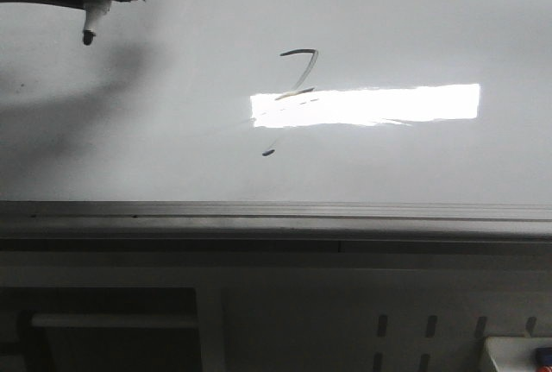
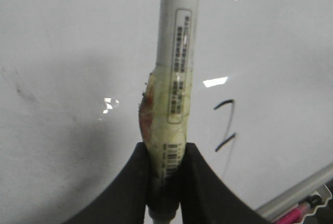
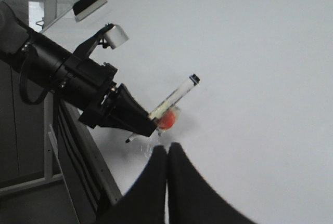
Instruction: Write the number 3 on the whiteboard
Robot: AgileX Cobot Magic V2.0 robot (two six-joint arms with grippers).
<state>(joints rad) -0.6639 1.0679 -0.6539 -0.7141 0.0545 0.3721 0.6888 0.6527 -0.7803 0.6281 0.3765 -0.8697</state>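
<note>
Gripping the marker (image 2: 174, 78) tightly for control, the left gripper (image 2: 165, 169) is hovering off the whiteboard (image 1: 431, 18), left of the unfinished 3 (image 1: 297, 74); the right gripper (image 3: 167, 154) is sitting closed, empty.

The whiteboard (image 1: 414, 18) is glossy, smooth white, mirroring a bright glare, with a brushed grey metal frame edge (image 1: 276, 213). The marker (image 2: 179, 31) has a smooth pale plastic barrel bearing a paper label, wrapped in yellowish tape. The left end effector (image 2: 165, 182) looks matt black plastic.
</note>
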